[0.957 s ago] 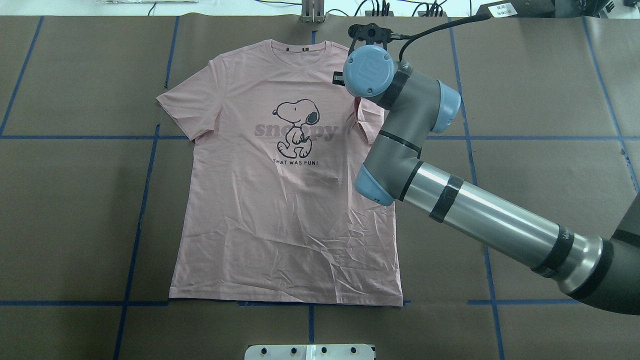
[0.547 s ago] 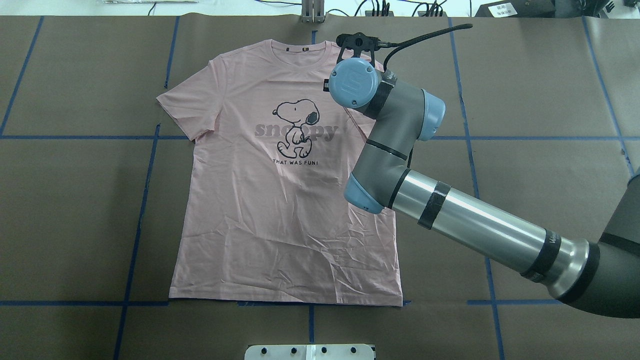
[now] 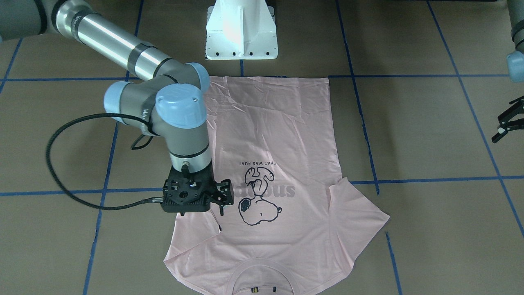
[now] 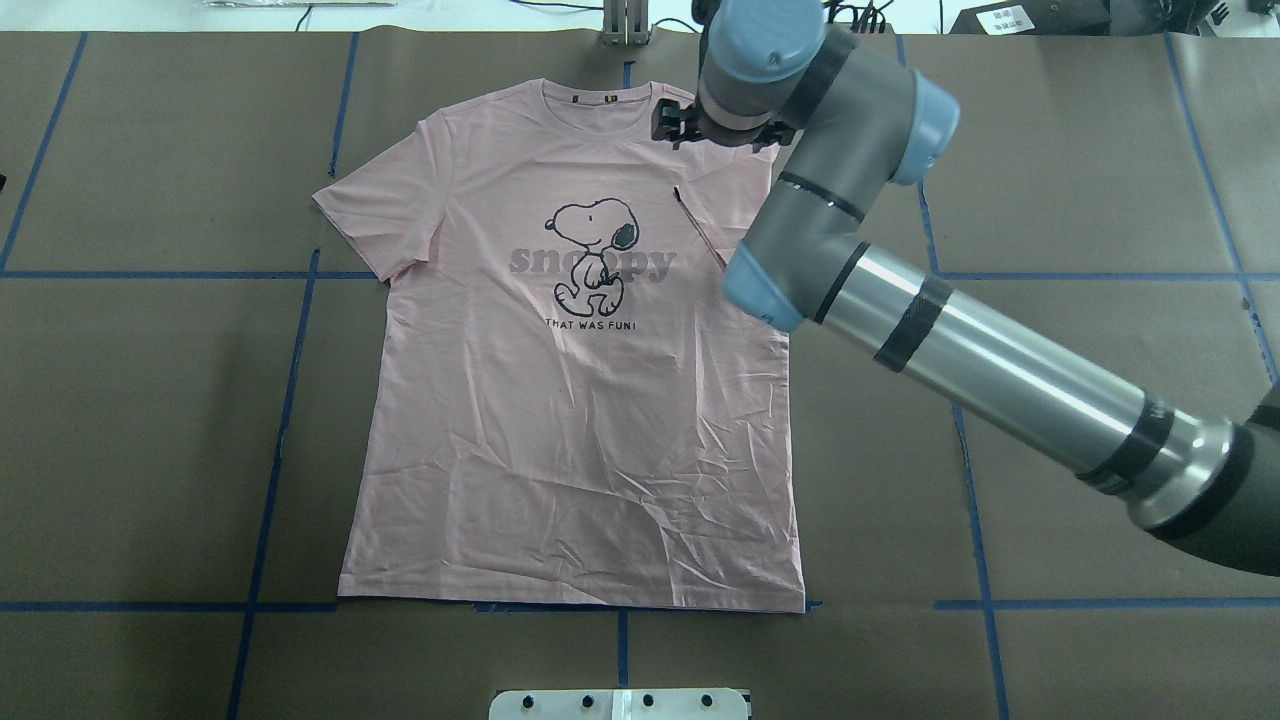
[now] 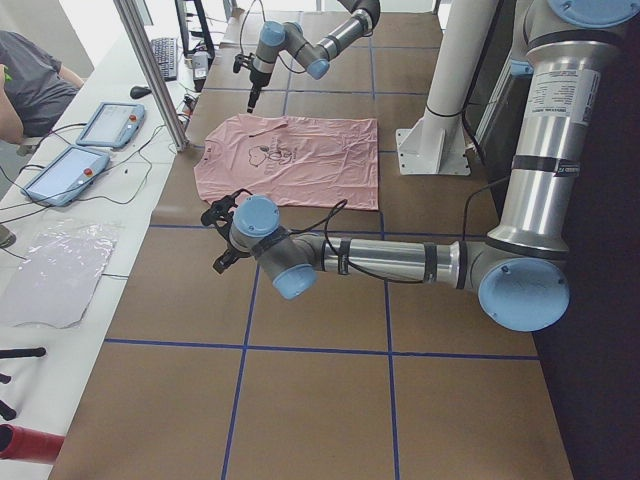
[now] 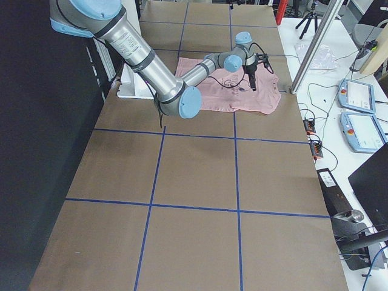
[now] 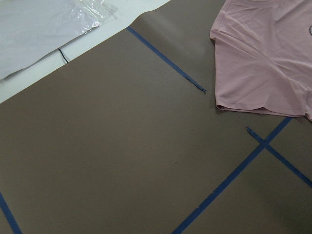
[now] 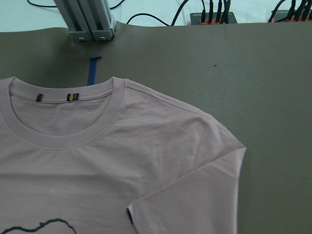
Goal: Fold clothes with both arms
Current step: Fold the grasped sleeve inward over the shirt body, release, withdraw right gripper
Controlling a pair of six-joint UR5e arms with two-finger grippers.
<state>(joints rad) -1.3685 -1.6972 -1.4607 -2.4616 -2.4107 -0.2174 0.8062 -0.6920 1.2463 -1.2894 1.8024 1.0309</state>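
Note:
The pale pink T-shirt (image 4: pixel 560 420) lies flat on the brown table with its dog print up and its collar at the far edge. Its sleeve on my right (image 4: pixel 722 205) is folded over onto the chest, and the small black tag shows. My right gripper (image 3: pixel 223 200) hovers above that shoulder and looks open and empty. The right wrist view shows the collar and the folded sleeve (image 8: pixel 195 200), but no fingers. My left gripper (image 3: pixel 505 123) is open and empty, well off the shirt's other side. The left wrist view shows the flat sleeve (image 7: pixel 263 63).
Blue tape lines grid the brown paper. The white pedestal base (image 3: pixel 241 30) stands at the robot's edge near the hem. A metal post (image 4: pixel 625 25) and cables line the far edge. Tablets (image 5: pixel 110 125) and a plastic bag (image 5: pixel 55 275) lie on the side bench.
My right arm carried the sleeve inward over the chest, let it go, then rose. The sleeve now lies folded on the shirt.

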